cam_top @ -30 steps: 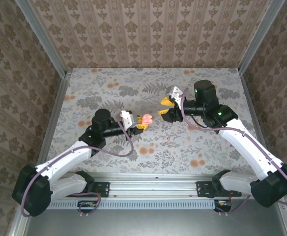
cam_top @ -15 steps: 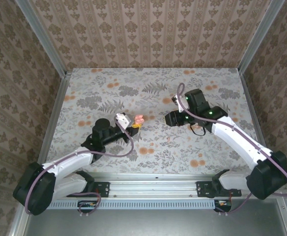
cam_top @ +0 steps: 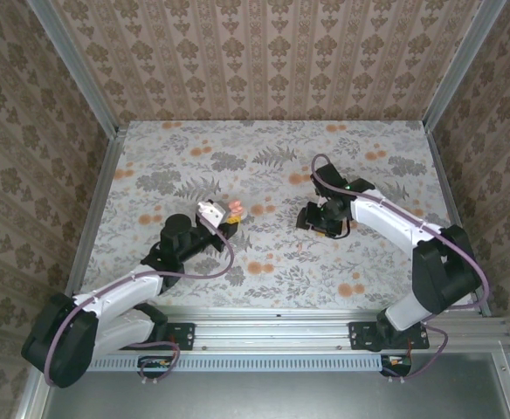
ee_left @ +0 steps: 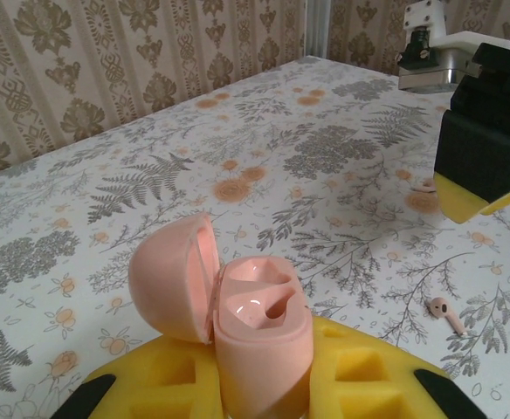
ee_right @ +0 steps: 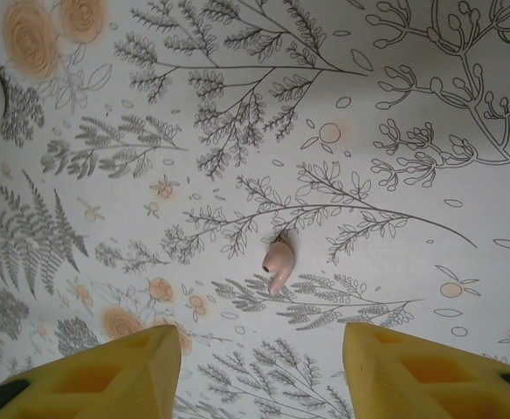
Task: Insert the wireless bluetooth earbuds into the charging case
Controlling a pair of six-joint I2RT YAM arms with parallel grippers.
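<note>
Starting with the top view: we saw the left gripper (cam_top: 227, 218) clamped on the pink charging case (cam_top: 236, 208) near the middle of the table (cam_top: 194, 140). The right gripper (cam_top: 319, 223) was off to its right, jaws too small to read from there.

Left wrist: the case stood upright between the yellow pads (ee_left: 141, 384), lid swung open. One pink earbud (ee_left: 447, 315) lay on the table near the right gripper.

Right wrist: the fingers (ee_right: 106, 375) were spread apart and gripped nothing. The earbud lay loose just ahead, between them.

Pale pink charging case (ee_left: 259, 349), pink earbud (ee_right: 279, 259), grey-and-orange floral table (ee_left: 237, 131)
</note>
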